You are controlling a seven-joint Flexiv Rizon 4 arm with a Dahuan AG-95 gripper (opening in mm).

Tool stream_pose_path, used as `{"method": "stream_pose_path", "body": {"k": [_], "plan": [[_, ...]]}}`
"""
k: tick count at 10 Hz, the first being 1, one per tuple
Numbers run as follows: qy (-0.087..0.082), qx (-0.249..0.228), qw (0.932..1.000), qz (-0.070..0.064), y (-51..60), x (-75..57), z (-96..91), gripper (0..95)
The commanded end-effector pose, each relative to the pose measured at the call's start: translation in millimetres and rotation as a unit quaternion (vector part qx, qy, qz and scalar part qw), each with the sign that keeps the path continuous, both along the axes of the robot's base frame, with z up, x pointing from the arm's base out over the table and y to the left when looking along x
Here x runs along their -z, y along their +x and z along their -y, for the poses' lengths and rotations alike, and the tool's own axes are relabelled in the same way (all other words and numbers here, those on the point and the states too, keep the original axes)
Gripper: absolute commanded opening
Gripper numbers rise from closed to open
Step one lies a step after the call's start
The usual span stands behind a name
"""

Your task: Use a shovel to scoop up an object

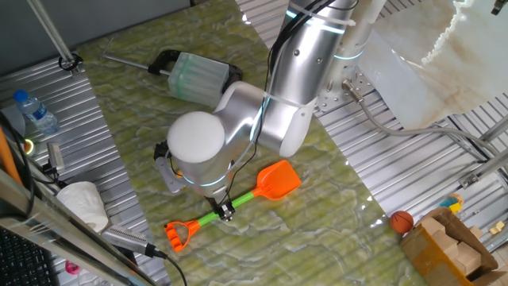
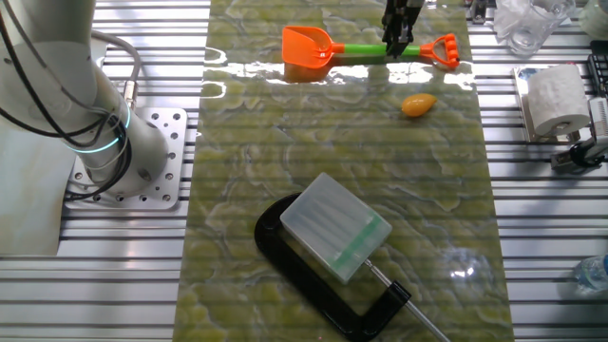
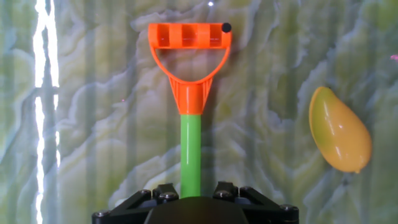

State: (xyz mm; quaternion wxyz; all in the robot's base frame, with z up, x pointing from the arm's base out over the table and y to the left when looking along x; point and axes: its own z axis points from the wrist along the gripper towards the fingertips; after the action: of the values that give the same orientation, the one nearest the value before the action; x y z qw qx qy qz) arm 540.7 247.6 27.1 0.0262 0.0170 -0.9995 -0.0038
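Note:
The shovel [image 1: 278,180] lies flat on the green marbled mat, orange blade to the right, green shaft running to the orange D-shaped end at the lower left. My gripper [image 1: 226,210] stands straight down over the shaft near the D end, and its fingers close in on the shaft from both sides. In the other fixed view the gripper [image 2: 394,49] meets the shovel [image 2: 306,49] the same way. In the hand view the shaft [image 3: 191,149] runs up from between the fingers. The object, a yellow-orange oval [image 3: 339,129], lies on the mat beside the D end [image 2: 418,104]; the arm hides it in the first fixed view.
A black clamp holding a pale translucent box [image 2: 332,228] lies mid-mat. A small orange-brown ball [image 1: 402,221] and wooden blocks sit off the mat at lower right. A paper roll [image 2: 556,100] and a water bottle [image 1: 36,111] stand on the metal tabletop beside the mat.

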Motion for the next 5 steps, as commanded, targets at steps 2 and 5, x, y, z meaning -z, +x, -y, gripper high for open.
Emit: {"method": "stream_pose_path", "body": {"k": [2, 5], "plan": [[0.001, 0.003, 1.0, -0.004, -0.4, 0.0, -0.1, 38.0], [0.003, 0.004, 0.9999, -0.011, 1.7, 3.6, -2.2, 38.0]]}}
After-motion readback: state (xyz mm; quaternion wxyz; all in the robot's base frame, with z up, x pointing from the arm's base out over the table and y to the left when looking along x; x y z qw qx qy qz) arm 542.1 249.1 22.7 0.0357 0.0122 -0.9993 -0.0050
